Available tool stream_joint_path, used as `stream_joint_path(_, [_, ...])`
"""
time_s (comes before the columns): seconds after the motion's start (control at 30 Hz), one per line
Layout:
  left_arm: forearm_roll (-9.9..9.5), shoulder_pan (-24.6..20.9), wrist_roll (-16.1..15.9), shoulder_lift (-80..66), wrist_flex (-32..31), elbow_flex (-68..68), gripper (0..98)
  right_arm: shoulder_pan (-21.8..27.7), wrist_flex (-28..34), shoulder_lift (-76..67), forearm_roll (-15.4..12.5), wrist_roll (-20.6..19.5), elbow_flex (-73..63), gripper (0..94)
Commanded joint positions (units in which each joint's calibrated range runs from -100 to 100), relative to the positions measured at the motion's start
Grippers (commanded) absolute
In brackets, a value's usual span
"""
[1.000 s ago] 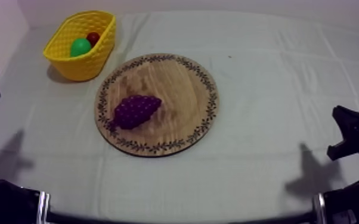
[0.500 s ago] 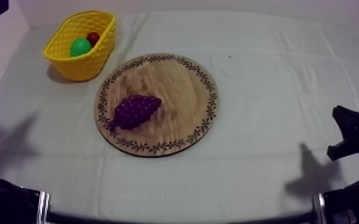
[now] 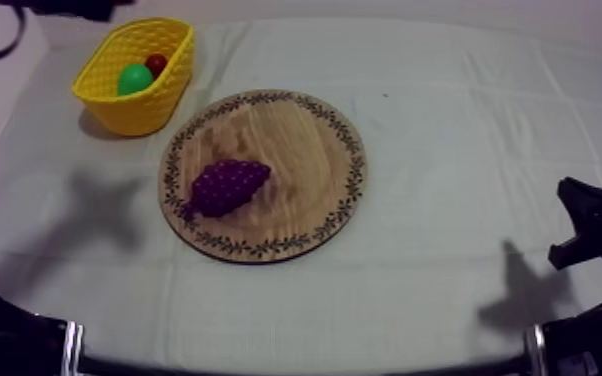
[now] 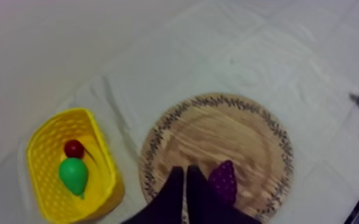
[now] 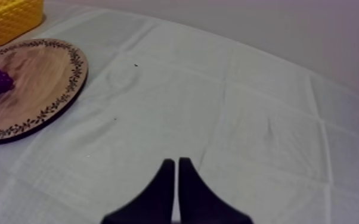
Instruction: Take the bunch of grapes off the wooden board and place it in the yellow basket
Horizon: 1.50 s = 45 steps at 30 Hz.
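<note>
Near the right edge, the right gripper [image 5: 176, 162] rests, fingers pressed together on nothing. The bunch of grapes [image 3: 227, 186] lies on the wooden board [image 3: 305, 150], and the left gripper [image 4: 185, 171], closed and empty, has swung up high to the left of it, not yet over it. The grab looks about to start; the yellow basket [image 3: 100, 85] waits far left.
</note>
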Motion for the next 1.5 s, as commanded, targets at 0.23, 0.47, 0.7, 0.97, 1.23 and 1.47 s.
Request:
stream_joint_path(0.23, [-1.57,4.33,0.23,14.40,2.10,6.01,0.0,-0.02,-0.03,-0.01,0.01,-0.01,-0.03,0.4])
stream_joint_path(0.47, [-0.55,4.71,0.27,20.40,0.58,9.55,0.0,-0.02,-0.03,-0.01,0.01,-0.01,-0.03,0.4])
stream_joint_path(0.7, [0.93,4.72,0.85,25.32,-0.23,10.88,0.0,-0.02,-0.03,-0.01,0.01,-0.01,-0.03,0.4])
stream_joint_path(0.97, [1.83,3.43,1.79,28.56,-3.69,10.78,8.1,-0.02,-0.03,-0.01,0.01,-0.01,-0.03,0.4])
stream_joint_path(1.23, [2.01,2.54,2.75,29.85,-4.12,12.05,61.9,-0.02,-0.03,-0.01,0.01,-0.01,-0.03,0.4])
stream_joint_path(1.47, [3.95,1.48,-0.80,31.48,-4.55,14.63,92.0,-0.02,-0.03,-0.01,0.01,-0.01,-0.03,0.4])
